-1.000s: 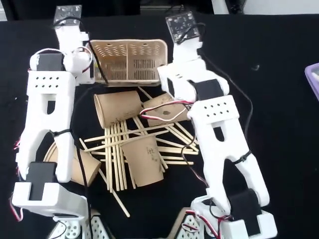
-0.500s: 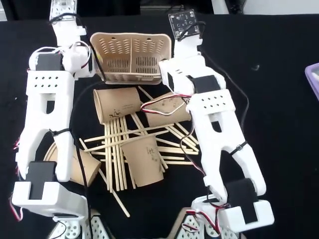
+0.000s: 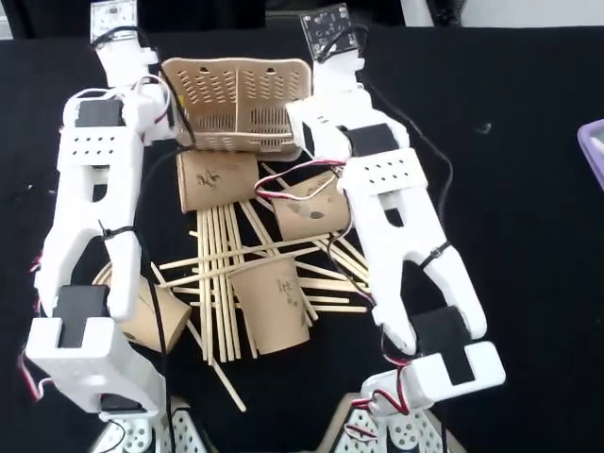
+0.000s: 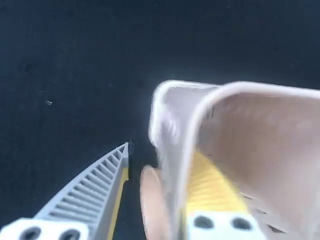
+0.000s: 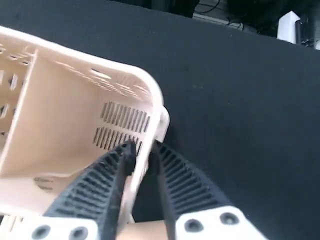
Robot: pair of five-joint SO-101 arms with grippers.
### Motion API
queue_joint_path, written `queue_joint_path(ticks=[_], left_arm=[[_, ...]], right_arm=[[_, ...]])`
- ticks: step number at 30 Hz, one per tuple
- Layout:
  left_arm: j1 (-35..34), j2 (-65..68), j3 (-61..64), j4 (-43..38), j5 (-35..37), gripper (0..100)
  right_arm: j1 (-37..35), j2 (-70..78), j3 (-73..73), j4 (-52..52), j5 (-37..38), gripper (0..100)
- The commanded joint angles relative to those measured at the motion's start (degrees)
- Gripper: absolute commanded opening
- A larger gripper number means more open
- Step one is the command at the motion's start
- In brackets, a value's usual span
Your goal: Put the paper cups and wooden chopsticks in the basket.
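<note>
Last second: both arms swing toward the far left and the basket [image 3: 217, 94] goes with them. It ends a bit farther away and more to the left. It looks tipped, can't tell how much.

- left gripper [image 4: 162, 160]: part open, astride the basket's left wall. Inner finger is against the wall and there's a dark gap on the outer side, so it hooks rather than clamps.
- far-left paper cup [image 3: 219, 177]: has also shifted far and now touches the basket's near wall.
- right gripper [image 5: 142, 148]: nearly closed, pinching the basket's right corner wall.
- three other paper cups [image 3: 274, 307] and the wooden chopsticks [image 3: 225, 274]: lying in a heap just near of the basket, unmoved.

My read: this is basket repositioning and loading hasn't started. Nothing inside that I can see.

Surface is a black table [image 3: 528, 245]. A purple container [image 3: 593, 146] sits at the right edge, well apart from the heap. Beyond the far edge the room is dark, with cables.
</note>
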Motion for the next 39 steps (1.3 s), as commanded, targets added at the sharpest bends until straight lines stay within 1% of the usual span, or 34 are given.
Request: queue_joint_path(ticks=[1,2,4,8,13,19,23,26,29,31,36,39], left_arm=[[-1.8,1.3,-3.2,9.6,0.2,4],[-1.9,1.3,-4.3,13.1,-0.4,2],[-1.9,1.7,-6.9,19.3,-2.9,3],[-1.9,1.5,-10.0,26.9,-5.1,3],[-1.8,1.3,-11.0,31.9,-6.4,3],[-1.9,1.2,-11.1,36.5,-6.7,3],[-1.9,-1.8,-10.5,37.4,-6.7,3],[-3.0,-6.1,-11.0,36.7,-6.6,3],[-3.7,-8.6,-9.6,33.4,-6.6,3],[-3.7,-8.2,-6.5,29.3,-6.7,3],[-3.8,-5.9,1.8,15.6,-6.2,3],[-3.8,-5.3,2.1,11.9,-6.2,3]], right_arm=[[2.2,-1.2,0.3,5.1,0.6,1.1],[2.3,-2.2,0.8,7.6,0.6,1.0],[2.3,-4.3,2.3,11.6,0.7,1.0],[1.8,-8.5,5.2,16.4,0.8,1.0],[-0.2,-14.5,9.3,20.0,4.6,1.0],[-0.2,-22.5,14.3,21.0,6.0,1.0],[-0.3,-26.5,16.5,20.8,6.8,1.0],[-0.2,-28.7,15.7,20.4,6.7,1.0],[-0.2,-28.8,14.5,18.1,6.4,1.0],[-0.1,-28.0,14.5,15.6,6.3,1.0],[0.0,-23.4,14.3,7.3,6.2,1.0],[0.0,-20.7,11.5,4.7,6.2,1.0]])
